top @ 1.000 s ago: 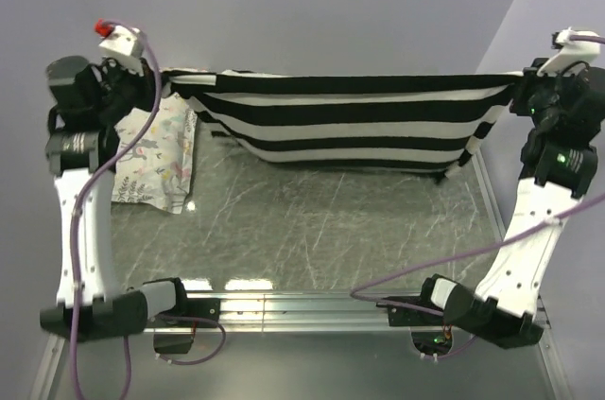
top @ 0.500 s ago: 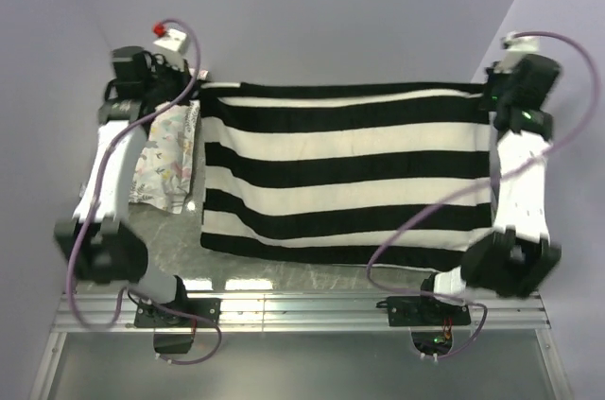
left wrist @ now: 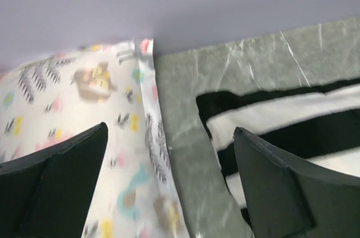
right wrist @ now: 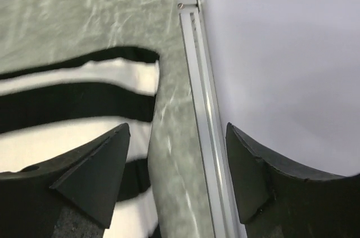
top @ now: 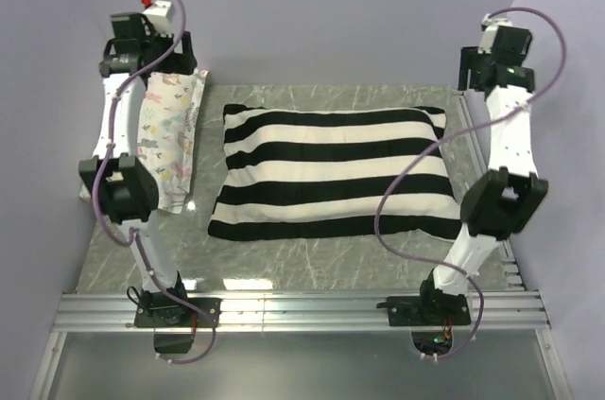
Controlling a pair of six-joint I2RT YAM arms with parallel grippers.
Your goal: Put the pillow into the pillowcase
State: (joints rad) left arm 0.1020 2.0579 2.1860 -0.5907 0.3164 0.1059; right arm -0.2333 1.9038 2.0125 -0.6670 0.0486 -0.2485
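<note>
The left gripper point(left wrist: 169, 131) hangs with its jaws spread wide and nothing between them, up at the far left corner of the table point(top: 312, 258). Directly below it and off to its left lies the floral pillow point(left wrist: 67, 137), whose hemmed edge runs down just inside the gap between the jaws; bare table fills the rest of that gap. The case point(top: 331, 173) lies on the table to the right of this gripper and nearer the arm bases, its far left corner showing beside the finger point(left wrist: 270, 193) on that side, apart from the floral pillow. The right gripper point(right wrist: 177, 128) also has its jaws apart and empty, over the far right corner; the case's far right corner sits below and to its left, partly behind the finger there, a metal rail point(right wrist: 197, 80) runs under the gap, and the wall point(right wrist: 281, 52) is close on its right. The case is flat and empty, so the pillow is outside it, to its left, and shows in the left wrist and top views
</note>
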